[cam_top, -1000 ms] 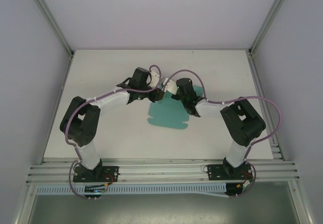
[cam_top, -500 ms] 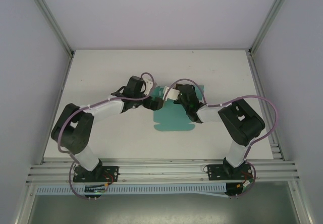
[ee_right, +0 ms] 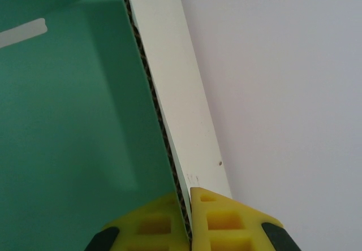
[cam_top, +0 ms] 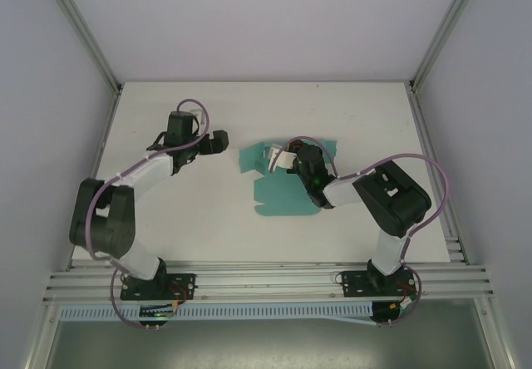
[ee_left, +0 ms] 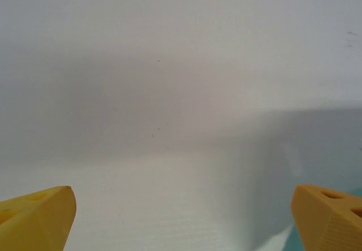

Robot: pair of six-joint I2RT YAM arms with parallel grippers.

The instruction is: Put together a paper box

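Jaws of the left gripper (cam_top: pixel 218 142) stand spread wide and empty above the bare white table (cam_top: pixel 158 111), well apart to the left of the paper box (cam_top: pixel 287 196), while those of the right gripper (cam_top: pixel 279 158) are pressed together on a flap (ee_right: pixel 181 104) at the sheet's far edge, lifted and showing its teal face. By my judgement assembly has barely begun: the paper box lies mostly as a flat teal sheet right of the table's middle, with walls, other flaps and rounded tabs yet to fold and tuck.

My white surface (cam_top: pixel 249 111) sits boxed in by pale walls (cam_top: pixel 249 20). Aluminium rails (cam_top: pixel 266 282) cross its near edge, evenly lit.
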